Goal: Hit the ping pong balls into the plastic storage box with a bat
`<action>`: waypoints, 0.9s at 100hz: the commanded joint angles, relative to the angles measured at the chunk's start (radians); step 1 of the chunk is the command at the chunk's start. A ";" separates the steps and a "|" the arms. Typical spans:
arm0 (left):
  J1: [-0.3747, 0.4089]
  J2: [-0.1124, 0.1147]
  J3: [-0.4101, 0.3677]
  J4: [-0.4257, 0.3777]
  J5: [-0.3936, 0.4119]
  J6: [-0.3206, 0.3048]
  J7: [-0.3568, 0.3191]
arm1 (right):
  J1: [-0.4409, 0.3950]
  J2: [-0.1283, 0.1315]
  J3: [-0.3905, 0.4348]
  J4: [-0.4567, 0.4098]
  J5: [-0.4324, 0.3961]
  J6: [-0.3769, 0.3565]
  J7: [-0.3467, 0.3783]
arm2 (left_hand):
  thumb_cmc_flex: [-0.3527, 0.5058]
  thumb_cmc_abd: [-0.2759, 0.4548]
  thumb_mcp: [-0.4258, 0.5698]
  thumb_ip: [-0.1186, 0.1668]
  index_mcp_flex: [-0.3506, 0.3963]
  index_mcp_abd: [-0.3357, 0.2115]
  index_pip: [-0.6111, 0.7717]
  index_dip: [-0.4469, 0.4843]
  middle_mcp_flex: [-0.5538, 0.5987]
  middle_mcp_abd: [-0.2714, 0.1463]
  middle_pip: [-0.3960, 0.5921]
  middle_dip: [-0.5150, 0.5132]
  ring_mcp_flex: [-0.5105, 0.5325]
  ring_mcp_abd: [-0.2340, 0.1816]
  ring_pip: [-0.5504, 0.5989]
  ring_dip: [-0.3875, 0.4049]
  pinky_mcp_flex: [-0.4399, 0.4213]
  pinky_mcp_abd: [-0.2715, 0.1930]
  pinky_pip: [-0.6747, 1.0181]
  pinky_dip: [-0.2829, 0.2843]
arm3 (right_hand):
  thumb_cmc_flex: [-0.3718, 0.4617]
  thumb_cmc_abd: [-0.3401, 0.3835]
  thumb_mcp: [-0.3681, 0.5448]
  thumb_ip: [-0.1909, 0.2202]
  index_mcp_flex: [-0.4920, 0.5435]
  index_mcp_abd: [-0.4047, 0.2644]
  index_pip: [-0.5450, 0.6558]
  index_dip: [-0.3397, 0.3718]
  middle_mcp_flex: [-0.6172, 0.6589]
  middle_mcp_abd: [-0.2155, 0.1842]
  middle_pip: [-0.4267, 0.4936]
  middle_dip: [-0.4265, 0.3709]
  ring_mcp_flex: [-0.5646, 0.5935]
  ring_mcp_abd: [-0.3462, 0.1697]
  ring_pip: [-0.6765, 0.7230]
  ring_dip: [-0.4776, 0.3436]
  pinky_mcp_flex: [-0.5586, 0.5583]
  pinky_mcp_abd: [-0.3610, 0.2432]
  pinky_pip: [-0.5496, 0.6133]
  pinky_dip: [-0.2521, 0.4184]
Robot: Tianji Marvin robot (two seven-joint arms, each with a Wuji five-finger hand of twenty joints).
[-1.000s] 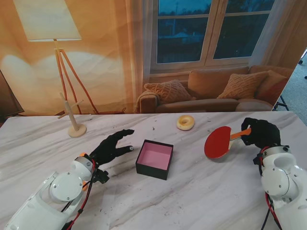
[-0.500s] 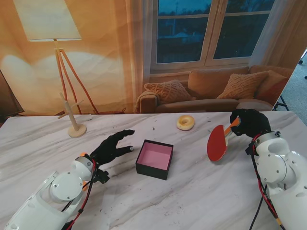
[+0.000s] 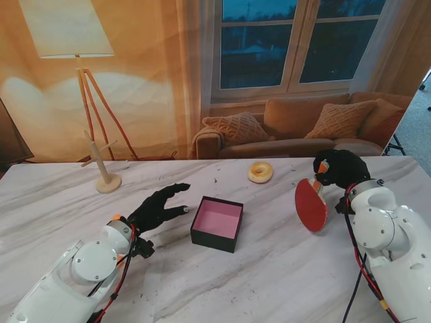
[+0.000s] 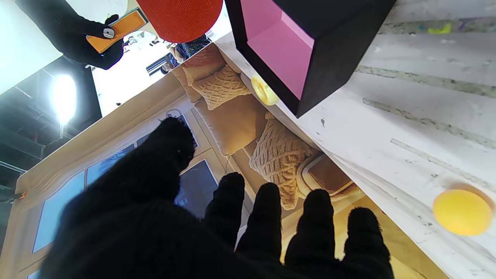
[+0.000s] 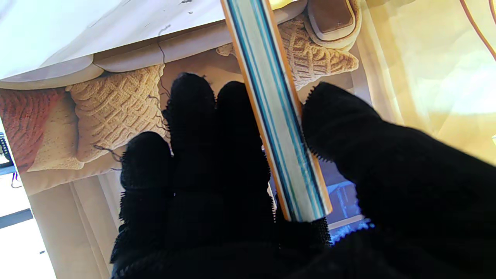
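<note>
While the right robot hand [image 3: 339,168] pinches the handle of the bat [image 3: 311,205], red blade hanging edge-down over the tabletop [image 3: 269,269], the entries stand thus. Box [image 3: 217,223]: black, pink inside, open-topped, mid-table. Ball [image 4: 462,212]: yellow, seen only in the left wrist view, resting on the tabletop near the left robot hand [image 3: 160,204], which is spread and holds nothing. Doughnut [image 3: 260,172]: beyond the box. Wooden stand [image 3: 103,173]: far left. Step judged: bat raised, no ball struck yet. Next move likely calls for bringing the blade to a ball and aiming it boxward.
</note>
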 commanded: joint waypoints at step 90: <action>-0.002 -0.004 0.006 0.003 -0.012 0.015 -0.018 | -0.034 -0.003 0.015 0.036 0.074 0.031 0.065 | 0.003 0.032 -0.039 0.022 0.010 -0.010 -0.004 0.003 0.030 0.002 -0.016 0.010 -0.027 0.002 0.001 0.007 -0.016 -0.006 -0.011 0.001 | 0.025 0.197 -0.104 0.029 -0.049 -0.206 -0.118 -0.045 -0.451 0.021 0.064 0.134 -0.229 -0.142 0.217 0.183 -0.102 -0.076 0.010 0.128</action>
